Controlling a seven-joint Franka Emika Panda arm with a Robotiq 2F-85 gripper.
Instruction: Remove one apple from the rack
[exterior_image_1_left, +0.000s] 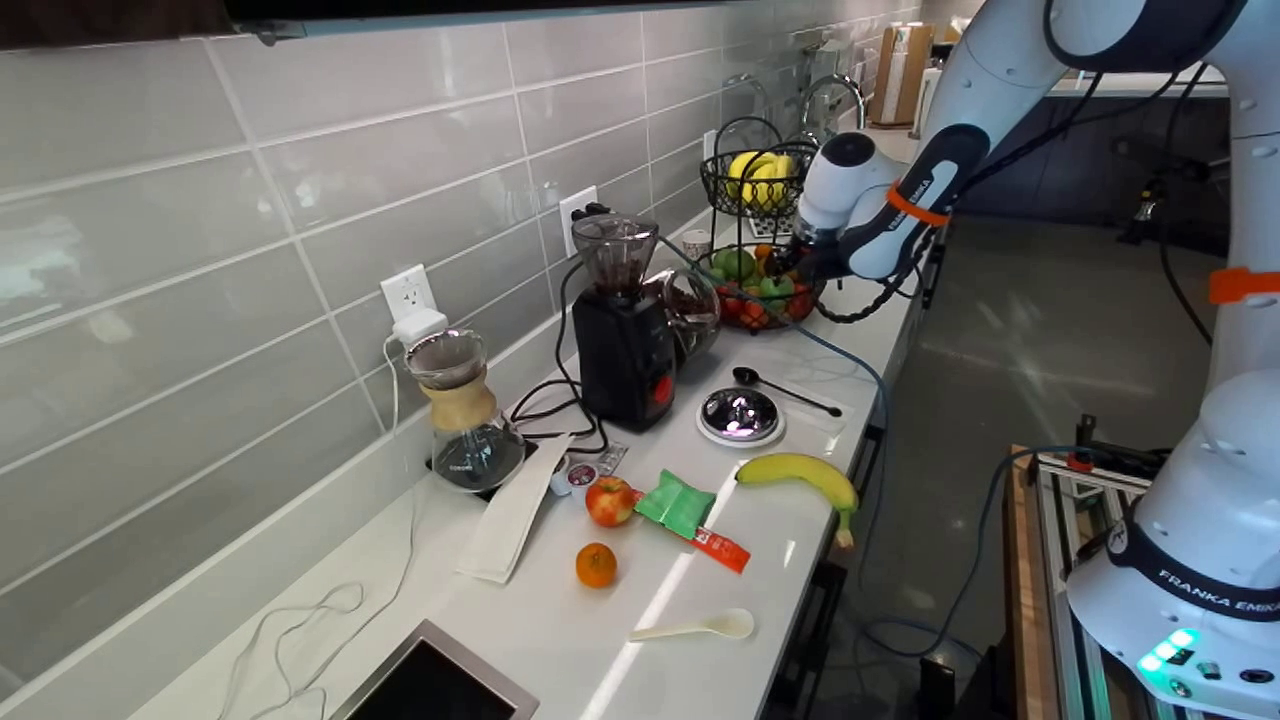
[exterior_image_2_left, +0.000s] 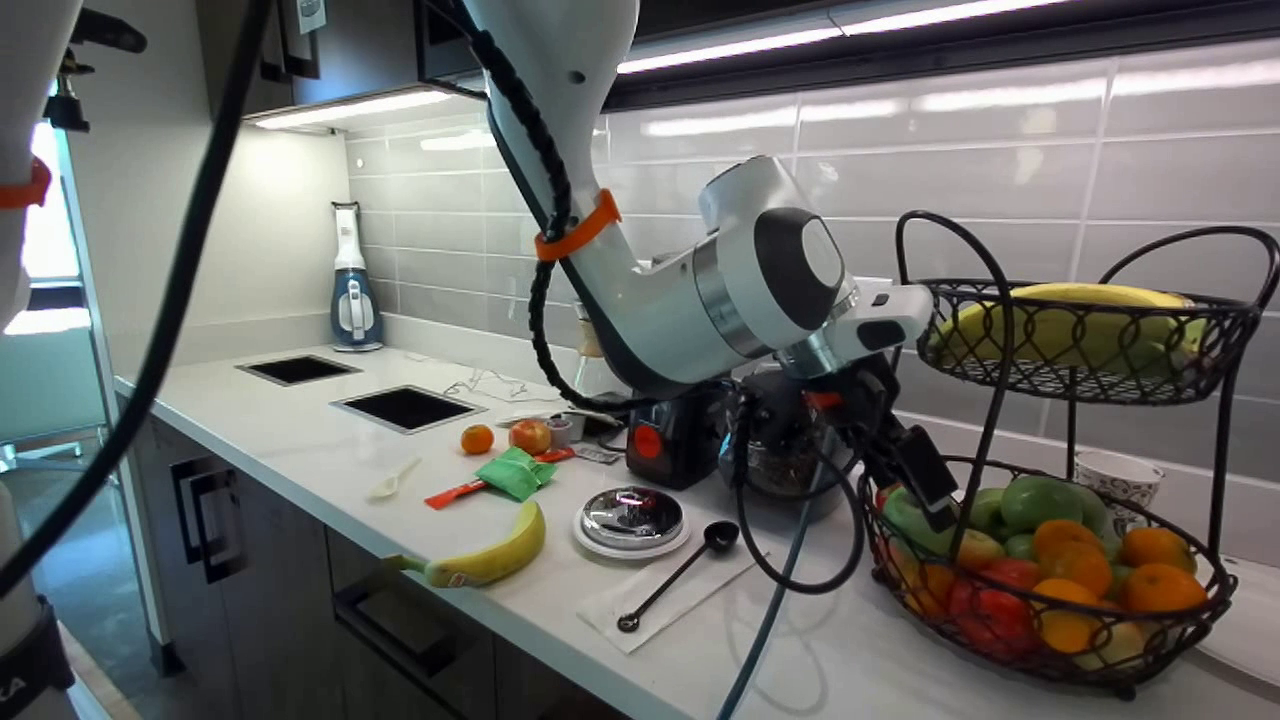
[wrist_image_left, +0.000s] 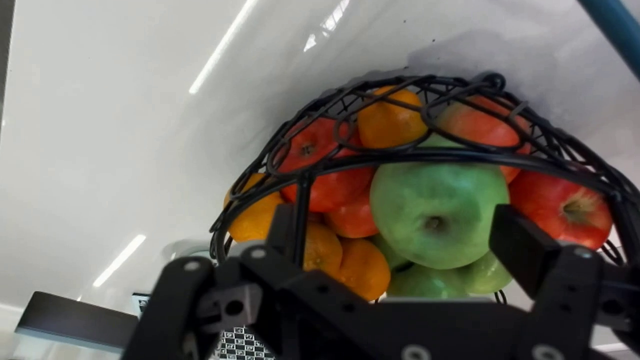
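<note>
Poised at a round light-green apple (wrist_image_left: 440, 215) with a black two-finger gripper (wrist_image_left: 395, 227)

Set with fingers (wrist_image_left: 525, 245) spread apart, one to either side of the apple in the wrist view; cannot tell whether touching it. Can place the apple inside the lower tier of a black wire rack (exterior_image_2_left: 1070, 393), among glossy red apples (wrist_image_left: 557, 202) and round orange fruits (exterior_image_2_left: 1165, 588). In an exterior view, can see curved yellow bananas (exterior_image_1_left: 762, 178) in the upper tier and a loose yellow banana (exterior_image_1_left: 805, 472) on the white counter (exterior_image_1_left: 545, 625).
</note>
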